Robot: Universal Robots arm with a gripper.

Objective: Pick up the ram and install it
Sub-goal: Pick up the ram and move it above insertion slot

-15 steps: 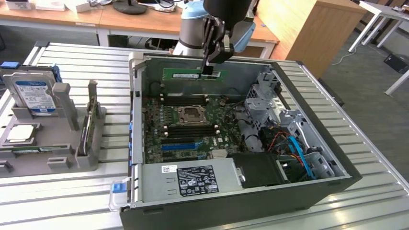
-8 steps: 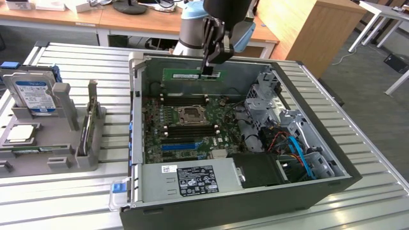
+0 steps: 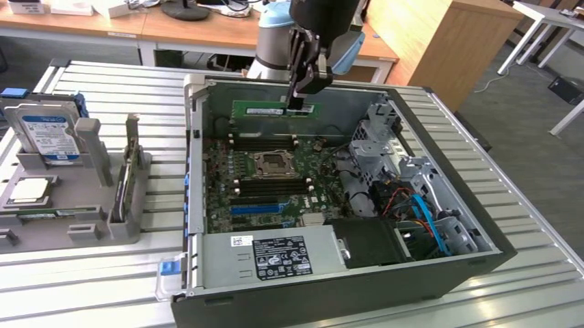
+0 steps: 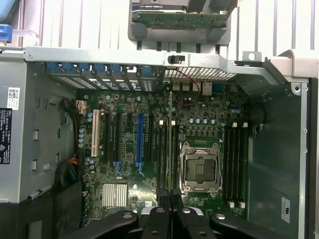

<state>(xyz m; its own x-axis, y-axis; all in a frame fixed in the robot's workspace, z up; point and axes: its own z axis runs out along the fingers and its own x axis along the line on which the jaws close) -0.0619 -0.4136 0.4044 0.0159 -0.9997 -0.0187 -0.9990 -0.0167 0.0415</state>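
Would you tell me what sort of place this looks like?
Probably a robotics lab or workshop for computer assembly: a robot arm holds the ram over an open computer case on a slatted metal table, with wooden office desks behind.

Wooden desks [image 3: 109,27], a wooden cabinet [image 3: 433,41], a white table [image 3: 559,16], grey floor [image 3: 520,99].

The desk [image 3: 529,205] has a top of pale metal slats laid side by side, with dark grooves between them. An open computer case [image 3: 365,294] lies on its side directly on the slats and takes up the middle. A grey holder [image 3: 91,232] sits flat on the desk near the case, toward the exterior view's left, with a narrow strip of slats between them. More slats run past the case's far side to the desk's edge.
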